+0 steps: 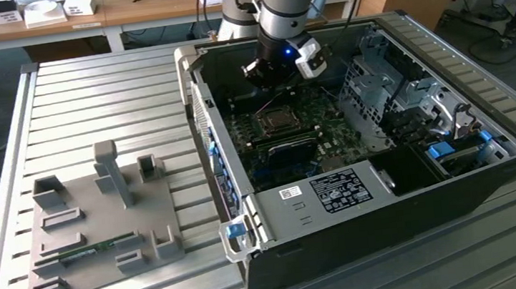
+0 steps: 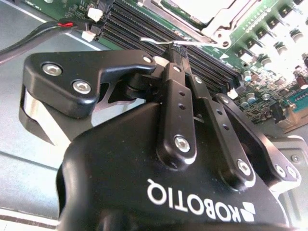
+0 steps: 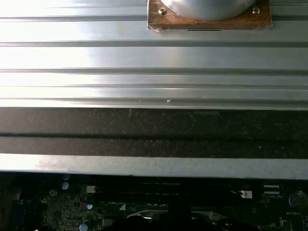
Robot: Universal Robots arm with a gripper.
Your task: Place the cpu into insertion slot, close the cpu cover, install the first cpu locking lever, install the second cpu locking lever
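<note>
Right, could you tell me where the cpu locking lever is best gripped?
Grip the locking lever on its bare wire beside the cpu cover, pinched crosswise from above: it is a thin rod lying close over the board. The gripper is closed on it there.

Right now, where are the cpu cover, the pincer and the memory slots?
cpu cover (image 2: pixel 217 25): second wrist view, on its silver frame edge.
pincer (image 2: pixel 178 50): second wrist view, midway between its black fingertips.
memory slots (image 2: pixel 132 26): second wrist view, on the long black slots.

Slatted alu table (image 1: pixel 99 89) bears PC case (image 1: pixel 372 226) & grey fixture (image 1: pixel 86 200).
</note>
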